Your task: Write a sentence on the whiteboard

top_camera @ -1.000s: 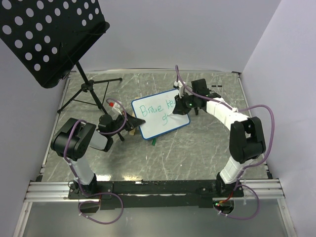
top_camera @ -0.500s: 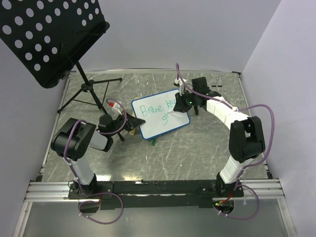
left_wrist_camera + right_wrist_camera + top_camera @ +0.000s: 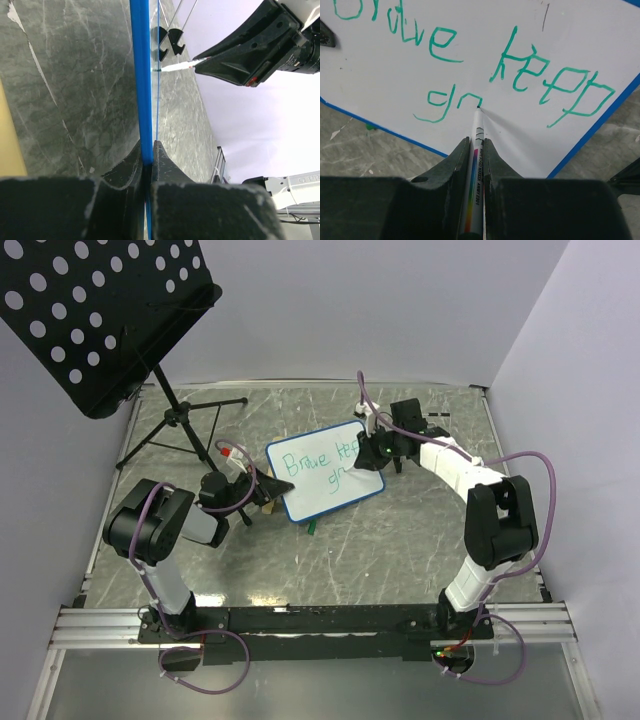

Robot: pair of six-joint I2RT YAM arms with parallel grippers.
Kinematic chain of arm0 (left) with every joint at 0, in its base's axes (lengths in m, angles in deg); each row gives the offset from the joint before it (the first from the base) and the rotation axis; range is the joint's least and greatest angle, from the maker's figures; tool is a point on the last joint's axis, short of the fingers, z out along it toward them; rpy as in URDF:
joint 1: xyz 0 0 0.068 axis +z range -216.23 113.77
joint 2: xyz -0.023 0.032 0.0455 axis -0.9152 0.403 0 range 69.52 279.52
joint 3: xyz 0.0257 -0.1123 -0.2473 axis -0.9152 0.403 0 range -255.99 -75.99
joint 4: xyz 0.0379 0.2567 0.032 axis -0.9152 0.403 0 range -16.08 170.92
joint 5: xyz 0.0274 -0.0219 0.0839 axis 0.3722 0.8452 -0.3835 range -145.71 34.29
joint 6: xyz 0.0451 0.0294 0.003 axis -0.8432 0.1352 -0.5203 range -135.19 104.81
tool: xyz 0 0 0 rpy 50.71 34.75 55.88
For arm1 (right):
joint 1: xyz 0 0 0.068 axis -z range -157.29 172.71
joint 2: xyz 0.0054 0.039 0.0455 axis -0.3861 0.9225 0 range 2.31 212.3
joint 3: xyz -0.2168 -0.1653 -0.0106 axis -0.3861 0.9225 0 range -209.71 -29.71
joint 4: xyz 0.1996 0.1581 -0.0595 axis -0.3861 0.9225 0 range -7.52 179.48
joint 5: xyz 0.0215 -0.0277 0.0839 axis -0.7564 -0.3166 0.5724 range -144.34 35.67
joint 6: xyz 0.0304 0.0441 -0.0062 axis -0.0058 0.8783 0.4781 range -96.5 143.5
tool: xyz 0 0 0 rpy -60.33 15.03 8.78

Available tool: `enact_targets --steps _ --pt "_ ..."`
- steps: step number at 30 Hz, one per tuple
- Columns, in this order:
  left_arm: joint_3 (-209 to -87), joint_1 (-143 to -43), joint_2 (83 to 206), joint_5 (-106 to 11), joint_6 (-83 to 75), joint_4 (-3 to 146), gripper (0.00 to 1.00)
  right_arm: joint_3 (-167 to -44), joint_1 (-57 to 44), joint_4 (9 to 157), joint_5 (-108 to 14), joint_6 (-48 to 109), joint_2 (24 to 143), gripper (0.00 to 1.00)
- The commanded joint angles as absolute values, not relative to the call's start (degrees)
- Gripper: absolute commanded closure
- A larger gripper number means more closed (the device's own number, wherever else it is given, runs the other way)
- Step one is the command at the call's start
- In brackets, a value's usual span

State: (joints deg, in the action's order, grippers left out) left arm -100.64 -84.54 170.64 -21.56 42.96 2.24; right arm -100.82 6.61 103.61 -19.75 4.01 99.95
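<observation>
The whiteboard (image 3: 325, 470), white with a thin blue rim, lies mid-table. My left gripper (image 3: 278, 486) is shut on its left rim; in the left wrist view the blue rim (image 3: 141, 75) runs edge-on between the jaws. My right gripper (image 3: 372, 452) is shut on a white marker (image 3: 476, 165) whose tip touches the board (image 3: 395, 75). The sentence (image 3: 520, 65) reads "Brave keep" in green, with a few green strokes (image 3: 445, 102) of a second line beside the tip. The marker tip also shows in the left wrist view (image 3: 172, 67).
A black perforated music stand (image 3: 95, 315) on a tripod (image 3: 180, 430) stands at the back left. A small green piece (image 3: 311, 529) lies by the board's near edge. A tan block (image 3: 267, 506) sits under my left gripper. Walls enclose the grey table (image 3: 400, 540).
My right gripper has shifted slightly right along the second line, and another green stroke has appeared there. The left arm and the board have not moved.
</observation>
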Motion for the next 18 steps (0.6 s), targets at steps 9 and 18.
enact_targets --steps 9,18 --pt "-101.5 -84.9 169.6 -19.4 41.1 -16.4 0.99 -100.3 3.5 104.8 -19.0 3.6 99.0 1.00" --pt "-101.3 -84.9 169.3 -19.4 40.5 -15.7 0.99 -102.4 6.7 103.8 -17.3 5.2 95.9 1.00"
